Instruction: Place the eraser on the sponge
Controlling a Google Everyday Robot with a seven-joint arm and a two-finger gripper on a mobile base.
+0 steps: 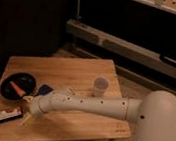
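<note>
The eraser [5, 115] lies flat near the table's front left corner, a long dark block with a white face and a red stripe. The dark-blue sponge [44, 89] rests on the table just right of the pan, partly hidden behind my arm. My gripper [27, 115] hangs at the end of the white arm, low over the table, just right of the eraser and in front of the sponge. It holds nothing that I can make out.
A round black pan [9, 81] with an orange carrot [16, 88] sits at the table's left. A see-through greyish cup [99, 85] stands behind my arm toward the table's right. The wooden table [76, 68] is small; dark cabinets and a shelf stand behind it.
</note>
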